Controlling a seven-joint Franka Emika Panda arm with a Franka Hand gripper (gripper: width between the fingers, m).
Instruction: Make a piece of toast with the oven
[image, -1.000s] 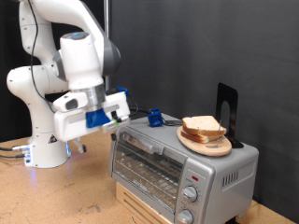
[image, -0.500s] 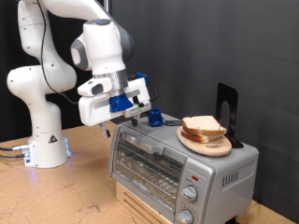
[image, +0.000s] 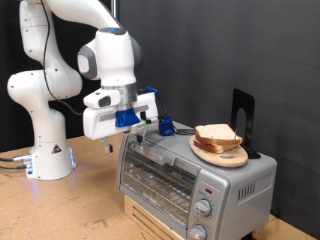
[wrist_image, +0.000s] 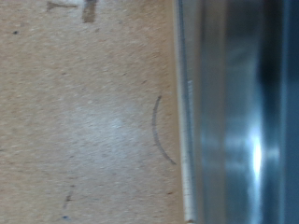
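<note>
The silver toaster oven (image: 170, 172) stands at the exterior view's lower right, its glass door shut and two round knobs (image: 204, 208) at its front corner. Slices of pale bread (image: 217, 134) are stacked on a round wooden plate (image: 222, 154) on top of the oven. My gripper (image: 149, 127) hangs empty over the oven's top edge on the exterior view's left side, well left of the bread. The wrist view shows no fingers, only the brown tabletop (wrist_image: 84, 121) and the oven's shiny metal edge (wrist_image: 229, 121).
A small blue object (image: 165, 127) lies on the oven top just beside the gripper. A black upright stand (image: 243, 118) rises behind the plate. The oven rests on a low wooden box (image: 150, 215). The robot's white base (image: 45, 150) stands at the left.
The arm swung from left of the oven up and to the exterior view's right, bringing the gripper over the oven's left top edge, then settled slightly lower. Bread and oven have not moved.
</note>
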